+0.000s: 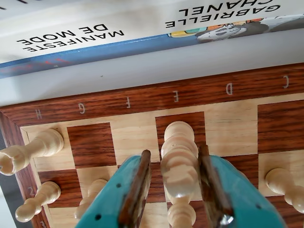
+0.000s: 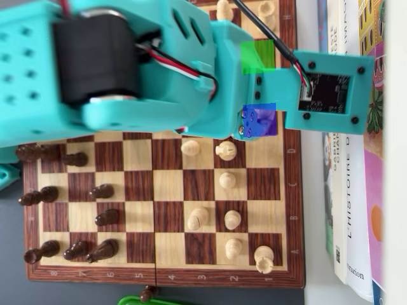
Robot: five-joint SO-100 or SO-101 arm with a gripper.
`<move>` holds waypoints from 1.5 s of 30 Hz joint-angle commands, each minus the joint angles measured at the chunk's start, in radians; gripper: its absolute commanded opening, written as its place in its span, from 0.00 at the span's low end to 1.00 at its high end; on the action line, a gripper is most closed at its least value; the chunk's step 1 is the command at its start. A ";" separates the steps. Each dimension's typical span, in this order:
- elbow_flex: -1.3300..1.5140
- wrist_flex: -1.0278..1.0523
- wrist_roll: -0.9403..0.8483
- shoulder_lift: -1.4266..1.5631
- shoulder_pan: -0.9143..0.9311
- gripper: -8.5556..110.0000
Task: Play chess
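Observation:
In the wrist view my gripper (image 1: 175, 153) straddles a tall white chess piece (image 1: 179, 156) that stands near the E-file edge of the wooden chessboard (image 1: 228, 90). The right finger (image 1: 209, 180) lies against the piece. The left finger (image 1: 137, 185) stands a little off it, so the jaws are open. A second white piece (image 1: 181, 214) shows just below, between the fingers. In the overhead view the teal arm (image 2: 127, 70) covers the top half of the board (image 2: 165, 274) and hides the jaws and the tall piece.
White pieces stand near the jaws: a rook (image 1: 28, 152) and pawns (image 1: 38, 199) (image 1: 92, 194) (image 1: 285, 187). The overhead view shows white pieces (image 2: 227, 180) at right and dark ones (image 2: 102, 190) at left. Books (image 2: 346, 210) (image 1: 71, 38) line the board's edge.

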 commanded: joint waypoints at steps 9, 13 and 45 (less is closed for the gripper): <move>-0.044 -0.006 0.011 0.008 0.015 0.20; -0.044 -0.006 0.008 0.008 0.021 0.20; -0.041 0.003 0.003 0.006 0.032 0.19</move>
